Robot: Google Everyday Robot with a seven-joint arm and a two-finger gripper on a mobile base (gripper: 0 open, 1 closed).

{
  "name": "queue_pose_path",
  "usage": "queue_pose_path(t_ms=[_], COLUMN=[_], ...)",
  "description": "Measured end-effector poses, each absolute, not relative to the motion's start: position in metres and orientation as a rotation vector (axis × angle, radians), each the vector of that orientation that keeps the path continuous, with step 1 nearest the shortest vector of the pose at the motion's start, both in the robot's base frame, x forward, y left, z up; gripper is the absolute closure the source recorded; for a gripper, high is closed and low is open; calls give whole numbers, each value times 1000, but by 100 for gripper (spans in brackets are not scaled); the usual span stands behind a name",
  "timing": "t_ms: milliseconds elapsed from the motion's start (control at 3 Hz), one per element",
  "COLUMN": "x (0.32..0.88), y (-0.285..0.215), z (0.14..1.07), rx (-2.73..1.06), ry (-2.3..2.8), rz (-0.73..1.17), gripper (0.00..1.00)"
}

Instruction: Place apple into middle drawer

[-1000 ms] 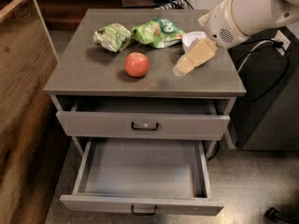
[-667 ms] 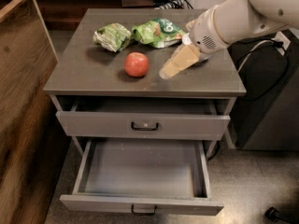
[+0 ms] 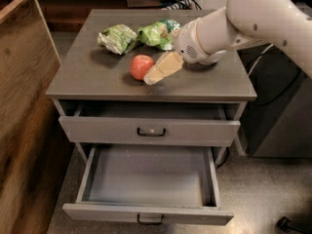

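Note:
The apple [image 3: 141, 66], small, round and red-orange, sits on the grey cabinet top [image 3: 97, 77] near its front middle. My gripper [image 3: 159, 73], tan-coloured on a white arm, reaches in from the right. It is low over the top, right beside the apple's right side, touching or nearly touching it. The middle drawer [image 3: 146, 175] is pulled wide open below, with a bare grey floor and a plain dark loop handle [image 3: 149, 220]. Nothing lies in it.
Two green snack bags [image 3: 117, 37] [image 3: 157, 33] lie behind the apple. A second grey drawer [image 3: 107, 129], slightly open, has a handle with a pale spot [image 3: 151, 131]. A wooden panel [image 3: 24, 106] stands at the left and a dark unit [image 3: 280, 116] at the right.
My arm has swung left and down across the cabinet top. The gripper went from the right part of the top to right beside the apple. The apple has not moved.

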State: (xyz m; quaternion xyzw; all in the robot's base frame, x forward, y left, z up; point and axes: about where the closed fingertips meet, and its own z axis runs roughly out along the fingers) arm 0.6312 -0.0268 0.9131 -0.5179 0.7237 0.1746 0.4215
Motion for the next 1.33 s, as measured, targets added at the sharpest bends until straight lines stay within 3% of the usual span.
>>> queue_pose_path(t_ms=[1000, 1333], x=[669, 684], y=[29, 37], z=[848, 843], rx=[-1372, -1368], ry=[1830, 1816], rz=[647, 680], gripper=[0, 18])
